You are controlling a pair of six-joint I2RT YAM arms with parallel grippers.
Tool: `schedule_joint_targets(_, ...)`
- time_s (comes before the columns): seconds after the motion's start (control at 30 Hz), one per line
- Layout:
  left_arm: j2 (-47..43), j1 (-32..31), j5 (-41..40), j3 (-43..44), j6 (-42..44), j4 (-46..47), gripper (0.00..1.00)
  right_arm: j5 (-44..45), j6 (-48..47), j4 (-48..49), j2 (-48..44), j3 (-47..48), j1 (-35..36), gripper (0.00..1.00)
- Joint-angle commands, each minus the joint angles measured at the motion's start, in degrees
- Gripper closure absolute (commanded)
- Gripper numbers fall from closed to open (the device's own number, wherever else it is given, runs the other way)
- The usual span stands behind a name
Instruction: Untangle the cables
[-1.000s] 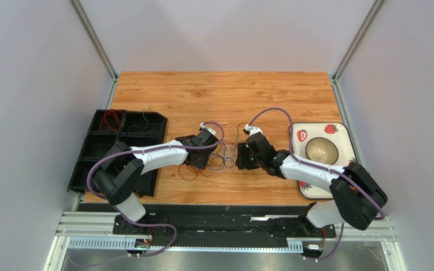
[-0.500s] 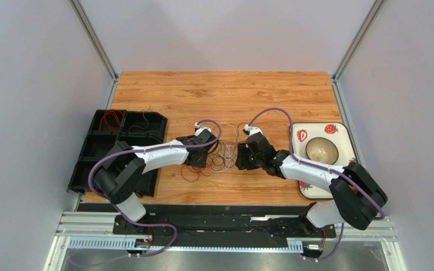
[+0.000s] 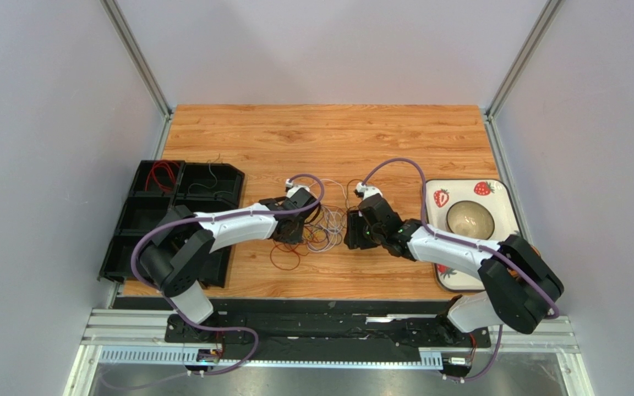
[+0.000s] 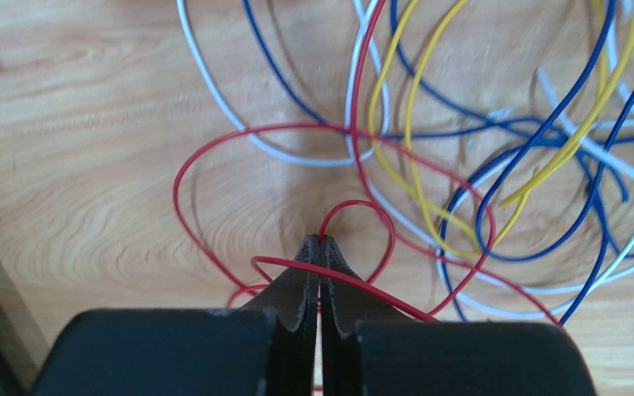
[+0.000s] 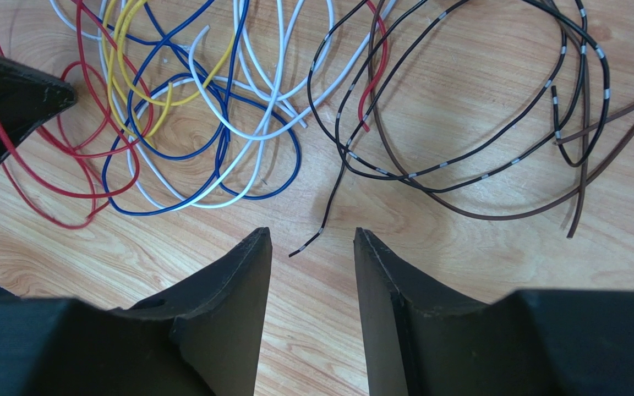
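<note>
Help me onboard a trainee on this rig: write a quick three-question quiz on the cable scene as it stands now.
1. True or false: the left gripper is shut on the red cable.
2. The right gripper is: A) open, holding nothing; B) fully shut; C) out of view.
3. In the right wrist view, what main colour is the banded cable?
Key: 1 true; 2 A; 3 black.
</note>
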Motion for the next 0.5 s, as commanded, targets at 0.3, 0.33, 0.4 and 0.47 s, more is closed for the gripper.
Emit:
schedule_joint_targets(0.3, -15.83, -0.06, 6.41, 12.33, 1.6, -22.41, 1.0, -0.06, -0.89, 2.21, -0.05, 1.2, -0.09, 0.55)
schedule_joint_targets(0.33, -16.87, -0.06, 6.68, 14.25, 1.95, -23.56, 1.0, -0.06, -0.72, 2.21, -0.05, 1.2, -0.18, 0.55)
schedule_joint_targets(0.4, -18.02, -0.06, 6.94, 16.2, 2.22, -26.8, 1.0, -0.15, -0.81, 2.21, -0.13, 1.2, -0.18, 0.55)
schedule_joint_targets(0.47, -19.6, 0.21, 6.77, 19.36, 2.66, -29.18, 1.0, -0.15, -0.72, 2.39, -0.31, 1.03, -0.09, 0.56)
